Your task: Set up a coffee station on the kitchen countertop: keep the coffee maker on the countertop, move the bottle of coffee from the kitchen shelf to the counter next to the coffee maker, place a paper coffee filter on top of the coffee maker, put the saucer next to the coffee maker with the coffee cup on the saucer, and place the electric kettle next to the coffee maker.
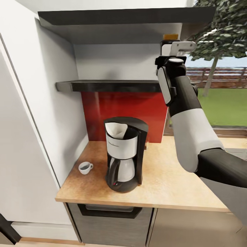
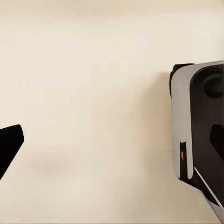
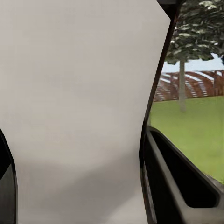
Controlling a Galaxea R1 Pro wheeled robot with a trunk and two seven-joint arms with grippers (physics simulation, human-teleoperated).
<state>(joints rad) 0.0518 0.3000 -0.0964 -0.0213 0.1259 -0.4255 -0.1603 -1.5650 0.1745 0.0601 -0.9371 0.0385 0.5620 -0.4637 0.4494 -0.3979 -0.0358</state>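
my right arm [image 1: 192, 113] rises before the shelf [image 1: 109, 85], beside the coffee maker [image 1: 123, 154] and cup [image 1: 84, 167]; my jaws' state, either side, i cannot tell.

- Bare countertop [image 1: 171, 178] lies right of the coffee maker [image 1: 124, 154]
- Coffee cup [image 1: 84, 167] sits in the narrow strip beside the left wall
- Shelf [image 1: 106, 85] overhangs the machine

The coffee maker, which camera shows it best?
The head view: the coffee maker stands whole on the counter, with a paper filter in its top. The wrist views face a pale surface, a wall and a window instead.
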